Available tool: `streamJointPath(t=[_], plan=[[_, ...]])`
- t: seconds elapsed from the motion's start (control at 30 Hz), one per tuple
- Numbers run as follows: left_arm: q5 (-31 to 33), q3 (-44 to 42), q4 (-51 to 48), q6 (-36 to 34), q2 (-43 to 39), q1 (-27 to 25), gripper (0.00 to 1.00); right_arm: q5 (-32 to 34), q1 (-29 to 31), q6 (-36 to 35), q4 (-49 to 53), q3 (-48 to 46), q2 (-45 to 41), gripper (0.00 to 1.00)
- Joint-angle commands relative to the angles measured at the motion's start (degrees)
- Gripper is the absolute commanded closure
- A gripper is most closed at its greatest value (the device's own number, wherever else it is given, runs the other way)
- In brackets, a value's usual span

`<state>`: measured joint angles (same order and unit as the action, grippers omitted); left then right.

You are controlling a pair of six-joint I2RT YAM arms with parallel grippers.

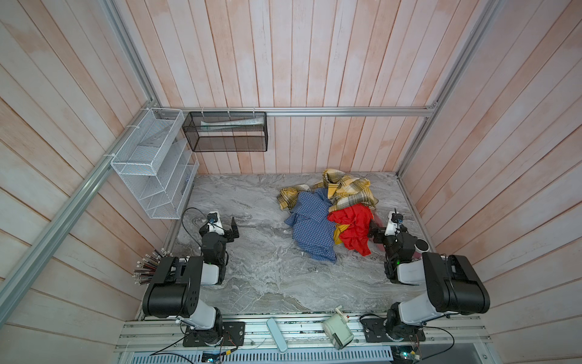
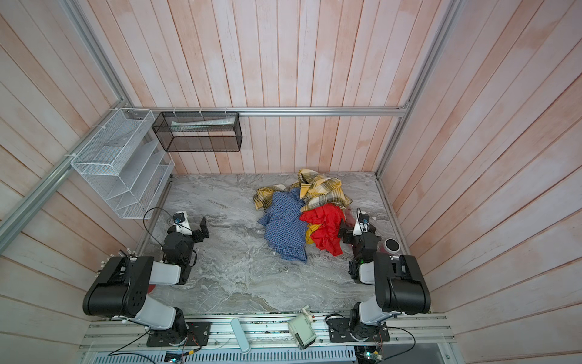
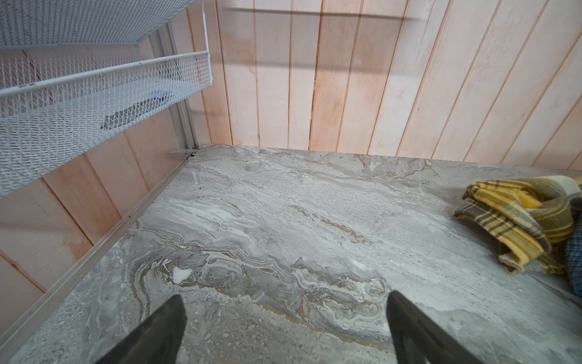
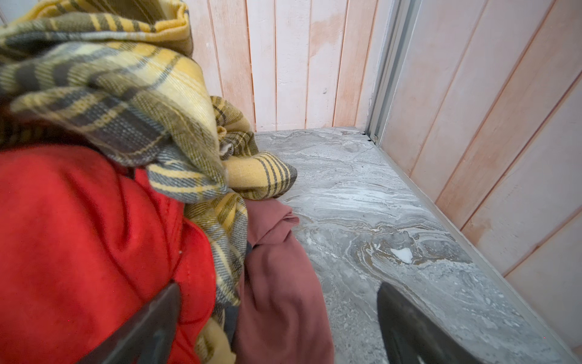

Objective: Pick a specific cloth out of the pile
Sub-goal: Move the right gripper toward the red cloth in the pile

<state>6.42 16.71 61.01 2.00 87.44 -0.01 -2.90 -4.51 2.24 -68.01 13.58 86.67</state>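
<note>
1. At the right gripper (image 4: 278,293): spread wide, holding nothing, one finger (image 4: 148,321) just beside the cloth (image 4: 78,236); contact impossible to tell.
2. At the left gripper (image 3: 285,297): equally wide, empty, over bare table (image 3: 283,220), well apart from the pile (image 1: 318,217).
3. Lies bright red at the pile's right edge, tucked under the plaid (image 4: 110,94), next to the dull pink cloth (image 4: 277,283) and a yellow piece (image 1: 337,234).
4. Risks closing on pink rather than red, given the pink fold directly between the jaws.
5. Risks dragging plaid along on lifting, given its overlap on the red.
6. Risks slipping off, given thin fabric and a shallow pinch.
</note>
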Motion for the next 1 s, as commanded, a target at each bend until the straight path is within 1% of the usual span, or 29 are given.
streamJointPath(t=[0.0,0.03,0.07,0.1,0.13,0.23,0.33,0.4,0.47,0.5,0.57,0.63,0.7,0.73,0.83,0.9,0.97], plan=[[3.7,6.8,-17.4,1.9,-6.9,0.1,0.0,5.2,-0.1,3.7,11.3,4.3,-7.3,0.02],[6.8,10.7,-26.6,5.6,-9.5,0.2,0.0,4.9,-0.5,4.8,19.3,7.1,-10.6,0.02],[8.2,13.5,-32.4,8.1,-11.5,0.2,0.0,4.7,-0.5,5.0,25.7,9.3,-13.1,0.02],[7.8,15.4,-36.6,9.9,-13.7,0.2,0.0,4.2,-0.5,5.4,30.3,11.0,-15.7,0.02],[6.8,16.0,-38.6,11.9,-16.0,0.1,0.0,3.3,-0.5,6.3,32.9,12.3,-18.0,0.02],[1.3,13.4,-38.5,16.7,-22.1,-0.5,0.0,0.2,-0.4,8.9,40.9,15.9,-24.8,0.03],[0.6,10.4,-39.6,18.7,-26.4,-3.4,0.0,-3.6,-0.4,12.4,49.4,20.0,-30.1,0.06],[-0.4,8.7,-40.4,19.6,-28.2,-5.1,0.0,-7.8,0.0,14.5,53.5,21.8,-32.2,0.09],[-2.1,7.1,-40.8,20.0,-29.3,-6.3,0.0,-10.9,1.6,15.6,57.7,23.8,-33.1,0.12],[-2.4,6.6,-41.4,20.0,-29.7,-7.1,0.0,-11.4,3.4,15.3,60.4,24.9,-33.1,0.14],[-2.3,6.2,-42.9,19.5,-30.3,-8.6,0.0,-7.8,8.5,13.6,65.6,27.1,-32.9,0.16],[-2.7,6.0,-44.1,19.1,-31.1,-10.0,0.0,-0.8,15.0,12.3,70.4,29.0,-32.2,0.16],[-2.7,5.9,-44.9,18.8,-31.3,-11.4,0.0,3.9,19.0,13.5,73.9,30.3,-30.9,0.2],[-2.5,5.7,-45.2,18.8,-31.3,-12.1,0.0,5.2,20.3,14.7,75.2,30.3,-30.1,0.22],[-1.7,5.0,-45.2,19.5,-31.5,-13.6,0.0,6.0,21.5,17.6,76.8,28.8,-28.5,0.26],[-1.7,4.2,-44.5,20.1,-31.6,-14.0,0.0,7.3,21.4,18.4,78.0,28.2,-27.5,0.27],[-1.8,4.0,-44.5,20.5,-31.9,-14.1,0.0,10.0,21.5,18.4,79.6,28.1,-26.6,0.27]])
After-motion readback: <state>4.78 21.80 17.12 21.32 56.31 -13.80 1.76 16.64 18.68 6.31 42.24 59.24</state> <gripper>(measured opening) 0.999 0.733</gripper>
